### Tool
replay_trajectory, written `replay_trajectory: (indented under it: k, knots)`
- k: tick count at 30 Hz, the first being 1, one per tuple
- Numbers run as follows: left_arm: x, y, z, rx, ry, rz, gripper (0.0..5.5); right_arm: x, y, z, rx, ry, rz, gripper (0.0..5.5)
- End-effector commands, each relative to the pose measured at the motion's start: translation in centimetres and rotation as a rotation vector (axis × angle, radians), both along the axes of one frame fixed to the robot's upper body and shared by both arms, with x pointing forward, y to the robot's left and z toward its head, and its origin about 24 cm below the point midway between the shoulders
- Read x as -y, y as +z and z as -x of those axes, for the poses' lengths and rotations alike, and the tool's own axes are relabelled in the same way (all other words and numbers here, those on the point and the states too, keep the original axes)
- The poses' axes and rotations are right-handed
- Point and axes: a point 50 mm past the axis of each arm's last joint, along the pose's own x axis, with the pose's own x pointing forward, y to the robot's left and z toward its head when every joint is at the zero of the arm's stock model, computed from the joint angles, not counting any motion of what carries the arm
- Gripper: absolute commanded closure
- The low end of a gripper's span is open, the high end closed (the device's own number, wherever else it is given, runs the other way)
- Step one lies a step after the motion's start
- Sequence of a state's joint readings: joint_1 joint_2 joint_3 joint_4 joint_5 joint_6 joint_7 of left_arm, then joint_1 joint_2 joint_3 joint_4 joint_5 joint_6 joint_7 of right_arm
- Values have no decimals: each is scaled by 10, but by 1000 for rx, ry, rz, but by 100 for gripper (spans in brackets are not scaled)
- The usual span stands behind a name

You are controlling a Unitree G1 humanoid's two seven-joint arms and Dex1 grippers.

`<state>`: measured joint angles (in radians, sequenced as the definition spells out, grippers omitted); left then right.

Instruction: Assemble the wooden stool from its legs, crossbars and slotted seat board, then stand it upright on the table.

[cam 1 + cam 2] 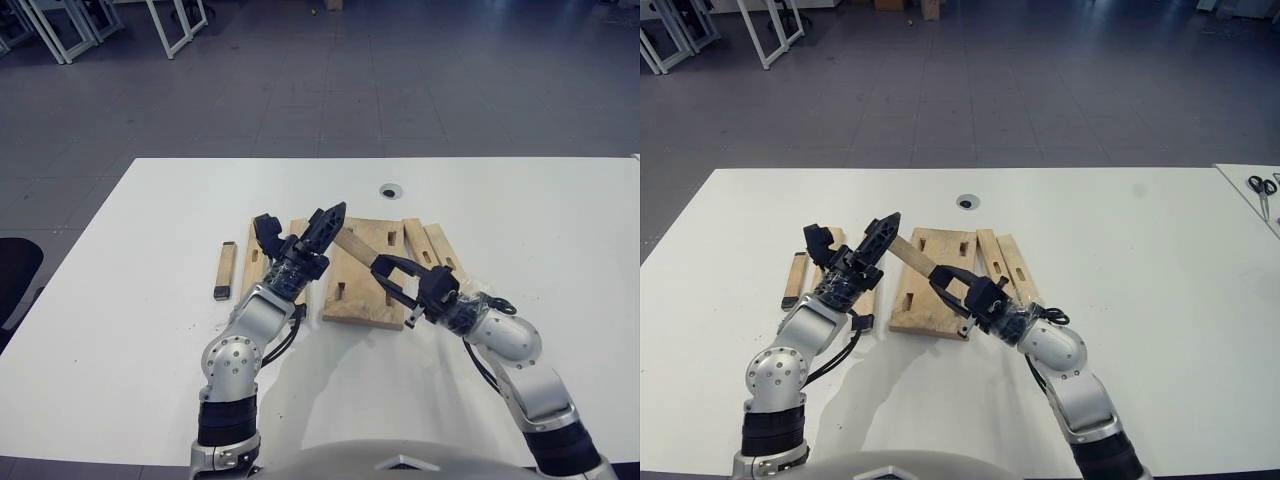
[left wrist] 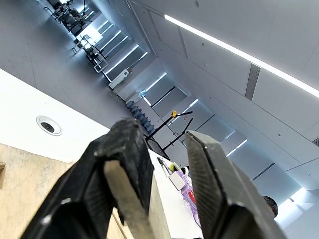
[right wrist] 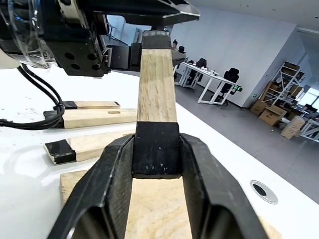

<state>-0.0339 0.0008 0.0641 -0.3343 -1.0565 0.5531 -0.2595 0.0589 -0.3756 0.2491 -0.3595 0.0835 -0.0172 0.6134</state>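
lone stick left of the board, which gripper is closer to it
Left. The left gripper hangs at the far left corner of the board, nearer the stick. The right gripper, holding a bar, is farther off over the board's right half.

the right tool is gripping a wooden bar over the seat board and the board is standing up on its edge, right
Not quite. The slotted seat board lies flat on the table, not on its edge, as the left eye view shows. The rest holds: the right tool is clamped on the wooden bar above the board.
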Motion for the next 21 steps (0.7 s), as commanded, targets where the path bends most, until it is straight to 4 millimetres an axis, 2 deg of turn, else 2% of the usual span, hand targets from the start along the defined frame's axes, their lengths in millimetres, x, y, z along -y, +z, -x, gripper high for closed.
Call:
replay_trajectory:
  k: [1,6,12,13,15,18,21]
  knots:
    - [2,2,2,11,-22,-1,406,4,0,-2,-19,-10,9,421]
    - [0,-4,4,-15,-32,2,497,5,0,-1,-36,-18,-9,421]
    - [-13,-19,-3,-85,57,-66,506,6,-1,0,-55,-12,-15,421]
    - [-16,-20,-5,-91,80,-69,506,7,-2,-1,-65,-21,-11,385]
    - [-22,-19,-7,-92,117,-61,506,9,-4,-2,-81,-35,5,348]
    - [-41,-11,-14,-62,235,-35,506,16,-15,-1,-103,-81,92,291]
    - [-76,-9,-22,-31,499,-209,506,22,-23,-4,-129,-143,129,282]
